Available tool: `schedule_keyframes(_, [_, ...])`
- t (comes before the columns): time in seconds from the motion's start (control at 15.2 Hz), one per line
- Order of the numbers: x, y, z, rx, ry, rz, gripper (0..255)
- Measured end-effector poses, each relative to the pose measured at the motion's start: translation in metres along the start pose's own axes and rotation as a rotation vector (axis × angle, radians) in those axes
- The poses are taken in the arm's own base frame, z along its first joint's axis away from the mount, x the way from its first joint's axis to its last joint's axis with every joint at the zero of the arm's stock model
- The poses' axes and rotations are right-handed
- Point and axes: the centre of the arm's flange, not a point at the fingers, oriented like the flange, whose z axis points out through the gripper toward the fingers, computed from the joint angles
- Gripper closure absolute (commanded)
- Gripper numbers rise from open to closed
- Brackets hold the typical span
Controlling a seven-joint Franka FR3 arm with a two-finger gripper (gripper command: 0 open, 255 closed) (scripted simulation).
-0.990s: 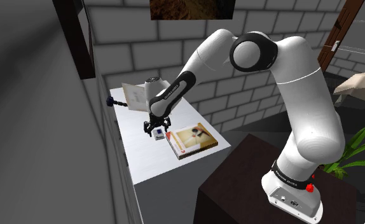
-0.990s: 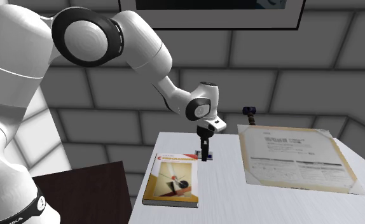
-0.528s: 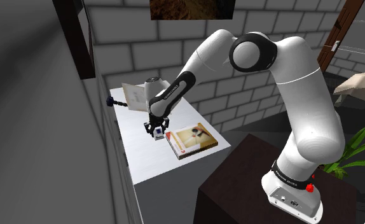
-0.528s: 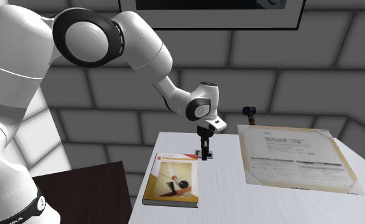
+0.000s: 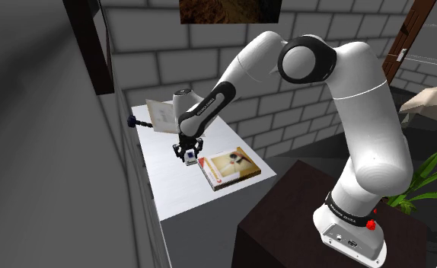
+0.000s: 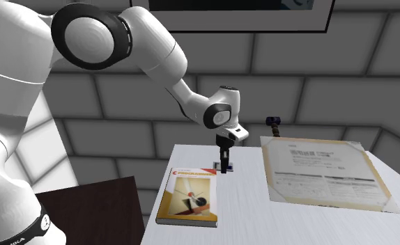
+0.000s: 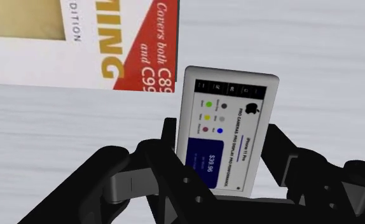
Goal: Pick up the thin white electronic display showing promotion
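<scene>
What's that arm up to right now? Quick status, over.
Fingers shut on the white display. Book lies close beside it on the table. Way up looks clear.

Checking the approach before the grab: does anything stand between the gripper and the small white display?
Nothing visible does. The display sits right within the gripper; the book lies beside it, out of the way.
</scene>
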Motion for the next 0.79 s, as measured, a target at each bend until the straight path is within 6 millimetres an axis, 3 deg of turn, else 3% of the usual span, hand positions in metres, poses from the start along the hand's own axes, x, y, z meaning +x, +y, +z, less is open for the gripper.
schedule_keyframes(0.79, [0.0, 0.001, -0.06, 0.0, 0.0, 0.0, 255])
